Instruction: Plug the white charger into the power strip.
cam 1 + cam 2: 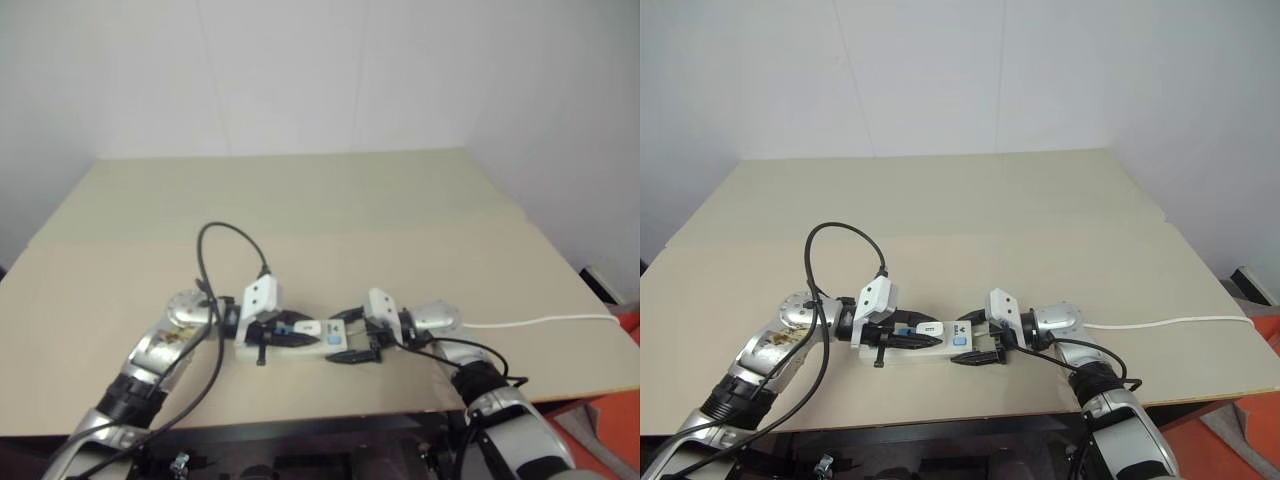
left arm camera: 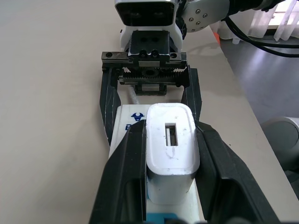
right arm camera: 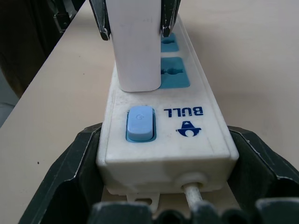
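Power strip (image 1: 940,348) lies flat near the front edge of the desk (image 1: 970,210), about midway along it, long axis running along that edge. Its thin white cord (image 1: 1170,322) leaves the right end and trails off over the desk's right edge.

Left gripper (image 2: 170,154) comes in from the left end of the strip, fingers (image 2: 126,172) clamped on the white charger (image 2: 170,140), one finger on each side face. The charger sits on top of the strip, standing on a socket; whether its pins are fully seated cannot be told.

Right gripper (image 3: 163,154) comes in from the right end, jaws spread wide and straddling the strip's cord end, one finger (image 3: 70,172) along each long side. They look to be pressing the sides, but contact is hard to confirm.

Head views give the layout: both arms meet over the strip, grippers pointing at each other. The charger reads as a small white block there.

Left wrist view adds the charger's top face with a small slot, and the right gripper's open jaws beyond it around the strip.

Right wrist view adds the strip's top: blue switch (image 3: 139,123) nearest the cord end, logo beside it, then the charger's base against the strip, with two blue socket faces (image 3: 175,77) showing beside and past it.
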